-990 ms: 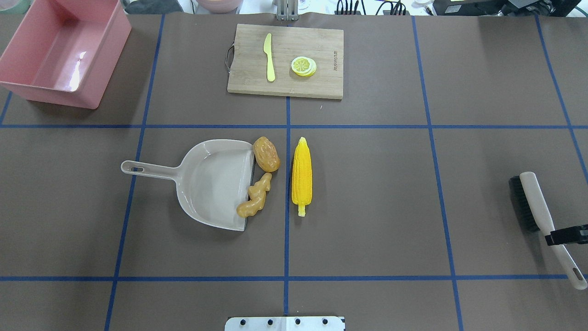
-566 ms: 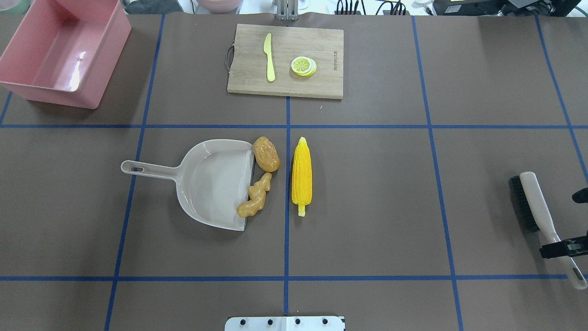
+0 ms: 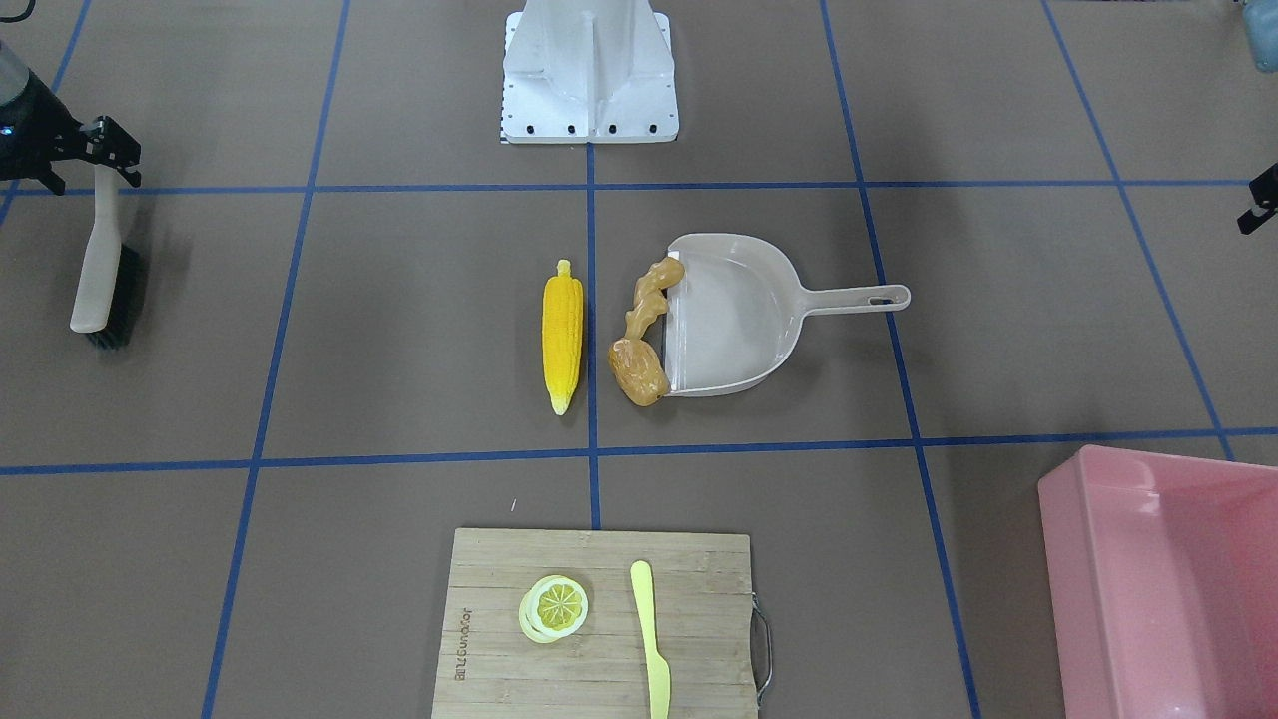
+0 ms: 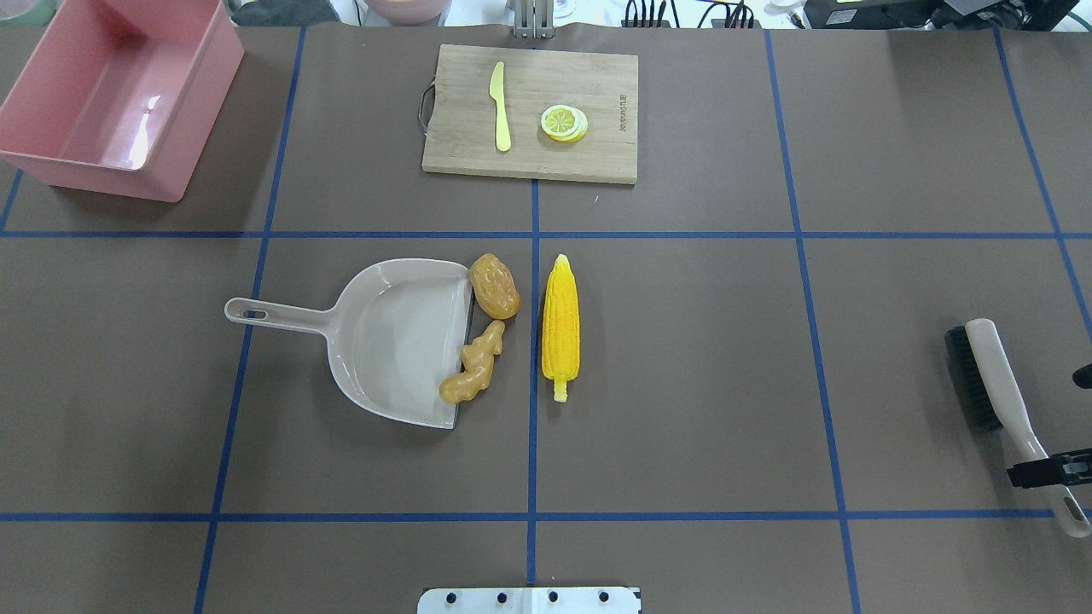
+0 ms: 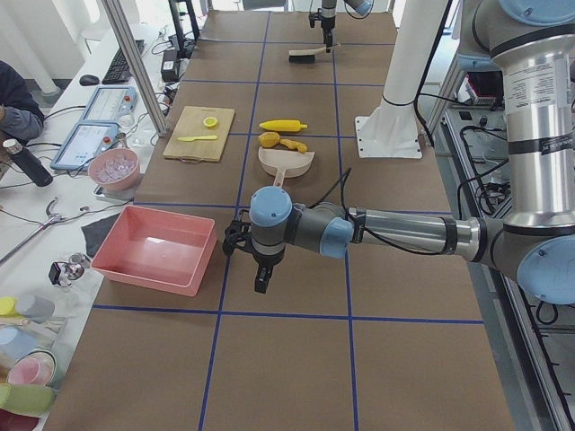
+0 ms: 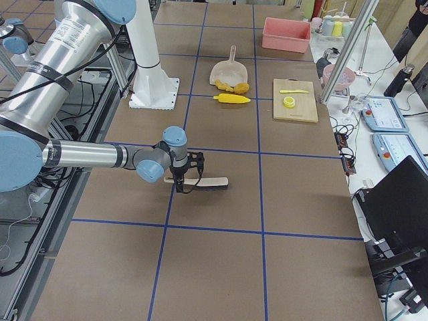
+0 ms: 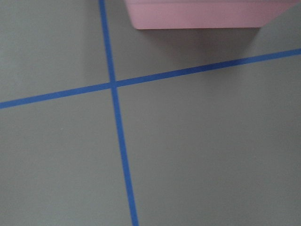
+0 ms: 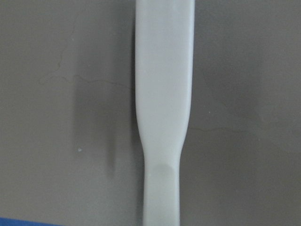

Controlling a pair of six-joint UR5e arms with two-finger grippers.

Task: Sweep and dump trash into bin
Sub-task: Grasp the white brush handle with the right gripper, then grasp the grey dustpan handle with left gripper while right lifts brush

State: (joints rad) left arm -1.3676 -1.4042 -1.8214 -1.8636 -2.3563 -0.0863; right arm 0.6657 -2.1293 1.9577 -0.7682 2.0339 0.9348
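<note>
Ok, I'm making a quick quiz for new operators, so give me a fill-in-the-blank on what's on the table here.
1. The pink bin is ____.
2. The lemon slice and the knife lie on the ____.
3. The right gripper hangs over the handle of the ____.
4. The ginger root touches the lip of the ____.
Missing words: empty; cutting board; brush; dustpan.
</note>
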